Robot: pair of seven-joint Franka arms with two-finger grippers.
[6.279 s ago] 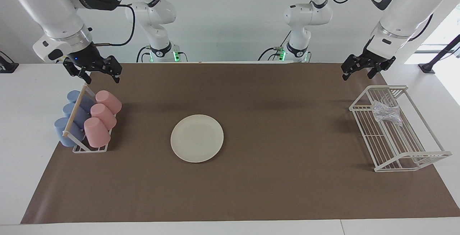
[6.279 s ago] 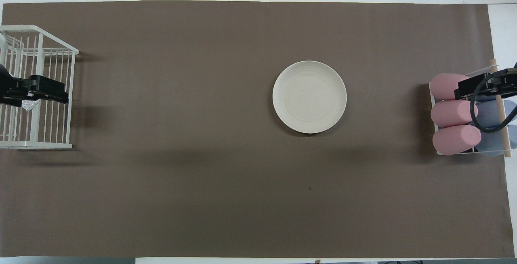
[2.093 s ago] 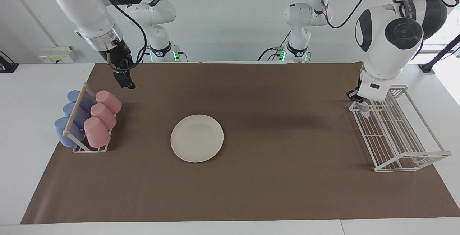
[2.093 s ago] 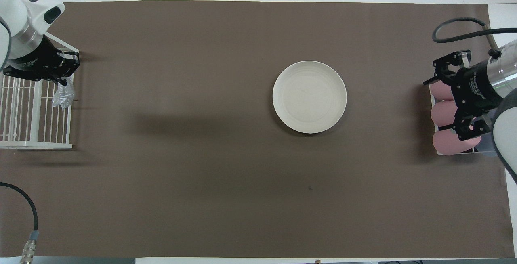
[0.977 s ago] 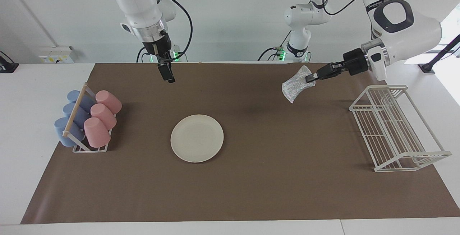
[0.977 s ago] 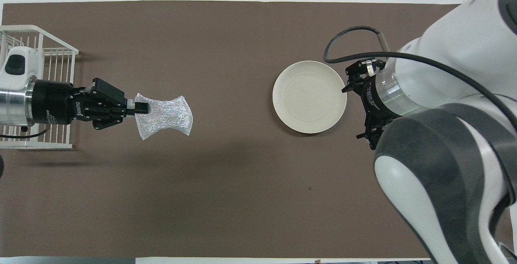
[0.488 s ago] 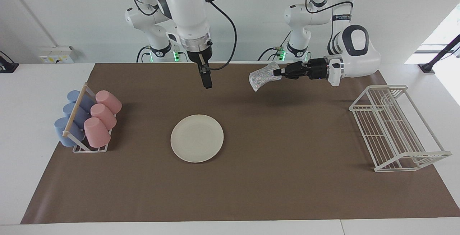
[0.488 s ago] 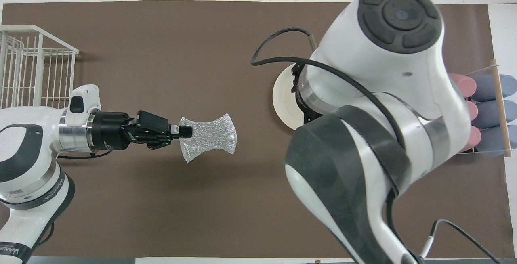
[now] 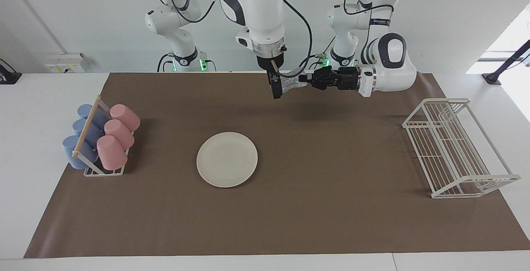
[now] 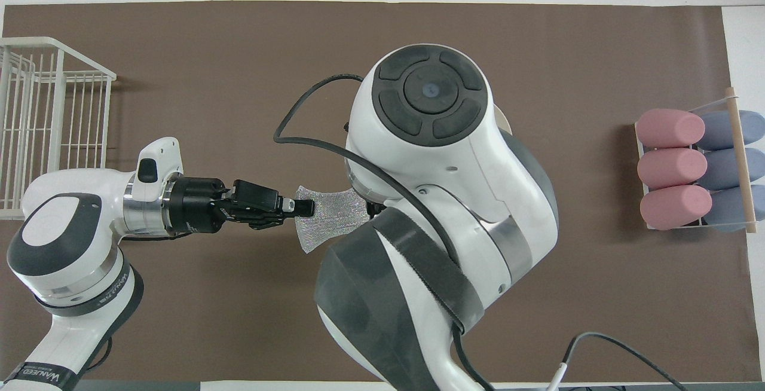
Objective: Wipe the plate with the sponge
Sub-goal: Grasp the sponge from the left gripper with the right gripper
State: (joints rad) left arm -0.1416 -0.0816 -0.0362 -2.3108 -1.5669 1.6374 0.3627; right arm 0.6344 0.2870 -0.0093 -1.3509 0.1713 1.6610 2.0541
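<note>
The cream-white plate (image 9: 227, 159) lies flat on the brown mat, with nothing on it. In the overhead view the right arm covers nearly all of it. My left gripper (image 9: 304, 79) (image 10: 305, 207) reaches in level, shut on one end of the glittery sponge (image 9: 291, 83) (image 10: 334, 214). It holds the sponge in the air over the mat, closer to the robots than the plate. My right gripper (image 9: 276, 93) points straight down at the sponge's free end, open, and seems to straddle it. Its own arm hides it in the overhead view.
A rack of pink and blue cups (image 9: 103, 138) (image 10: 687, 167) stands at the right arm's end of the mat. A white wire rack (image 9: 455, 151) (image 10: 54, 128) stands at the left arm's end.
The left gripper has carried the sponge from the wire rack toward the middle of the table. The right gripper has swung from the cup rack to meet the sponge's free end.
</note>
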